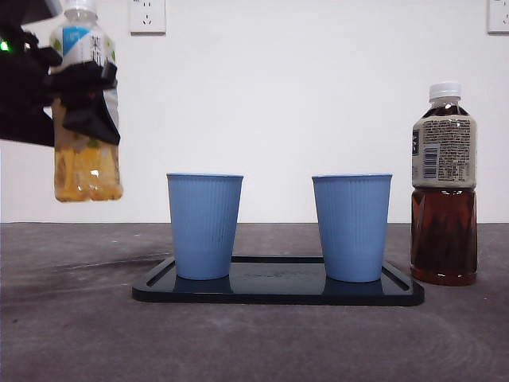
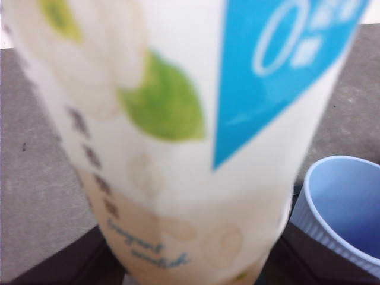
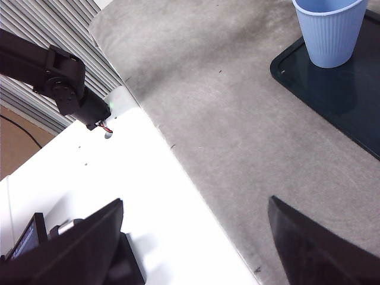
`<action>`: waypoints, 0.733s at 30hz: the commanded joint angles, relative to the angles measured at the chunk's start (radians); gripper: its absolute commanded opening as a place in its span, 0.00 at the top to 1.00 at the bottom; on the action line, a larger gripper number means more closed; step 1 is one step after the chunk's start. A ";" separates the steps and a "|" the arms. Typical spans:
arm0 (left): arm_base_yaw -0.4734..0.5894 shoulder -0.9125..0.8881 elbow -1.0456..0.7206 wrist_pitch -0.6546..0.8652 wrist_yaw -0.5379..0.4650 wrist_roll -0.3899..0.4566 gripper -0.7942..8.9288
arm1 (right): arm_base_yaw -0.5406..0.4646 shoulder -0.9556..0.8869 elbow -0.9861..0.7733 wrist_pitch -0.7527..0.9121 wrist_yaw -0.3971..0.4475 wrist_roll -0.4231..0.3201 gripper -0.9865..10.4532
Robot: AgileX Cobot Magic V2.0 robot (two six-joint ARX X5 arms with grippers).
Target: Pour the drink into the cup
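A clear bottle of pale yellow drink [image 1: 84,165] with a white cap hangs upright in the air at the upper left, above the table. My left gripper [image 1: 83,91] is shut on its middle. In the left wrist view the bottle's label [image 2: 178,130] fills the picture and hides the jaws, with a blue cup [image 2: 341,208] just beside it, lower down. Two blue ribbed cups [image 1: 204,227] [image 1: 351,227] stand upright on a black tray [image 1: 278,290]. My right gripper [image 3: 196,237] is open and holds nothing, away from the tray over the table's edge.
A capped bottle of dark brown tea [image 1: 444,187] stands on the table just right of the tray. In the right wrist view one blue cup [image 3: 329,29] on the tray [image 3: 338,95] shows far off, with a white surface [image 3: 148,196] beside the grey table.
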 commanded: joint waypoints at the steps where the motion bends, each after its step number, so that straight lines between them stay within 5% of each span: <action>1: -0.002 0.040 0.008 0.074 0.000 -0.006 0.70 | 0.007 0.006 0.014 0.006 -0.001 0.019 0.58; 22: 0.010 0.353 0.008 0.319 0.000 -0.001 0.70 | 0.007 0.006 0.014 0.005 -0.001 0.045 0.58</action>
